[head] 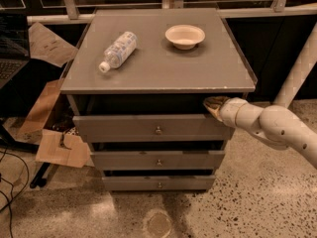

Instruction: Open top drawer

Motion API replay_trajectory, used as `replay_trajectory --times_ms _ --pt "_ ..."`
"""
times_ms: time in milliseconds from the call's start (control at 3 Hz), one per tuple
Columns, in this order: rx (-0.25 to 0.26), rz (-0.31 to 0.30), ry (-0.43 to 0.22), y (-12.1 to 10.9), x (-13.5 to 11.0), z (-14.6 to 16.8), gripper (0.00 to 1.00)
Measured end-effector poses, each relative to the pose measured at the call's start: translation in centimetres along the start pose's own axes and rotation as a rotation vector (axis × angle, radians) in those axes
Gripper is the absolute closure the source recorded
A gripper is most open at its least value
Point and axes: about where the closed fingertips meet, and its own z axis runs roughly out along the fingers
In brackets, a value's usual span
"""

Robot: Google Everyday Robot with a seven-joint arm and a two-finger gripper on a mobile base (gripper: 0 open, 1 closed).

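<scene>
Your tan-tipped gripper [214, 105] sat at the upper right edge of the flat grey wooden top drawer [124, 128] with a small round metal knob [158, 130]; it was pressed together.

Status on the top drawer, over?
Hand at upper right corner of top drawer, under the cabinet top. Knob untouched. Bottle and bowl up top, off the drawer's path.

On the grey cabinet's flat worktop [158, 76] a clear plastic bottle [118, 50] lies at the left and a small cream round bowl [184, 36] stands to its right, further back, well apart. Beneath, the wide grey wooden top drawer [124, 128] sits above the grey middle drawer front [124, 160] and the grey bottom drawer front [129, 183] — the pincer [214, 106] is at its upper right corner, under the worktop's overhang.
</scene>
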Motion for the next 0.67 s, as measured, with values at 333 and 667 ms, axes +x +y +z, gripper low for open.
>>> replay_trajectory --times_ms 333,667 --pt "0.000 -0.001 0.007 0.12 0.11 0.19 1.00" --pt "-0.006 -0.032 0.037 0.06 0.48 0.56 1.00"
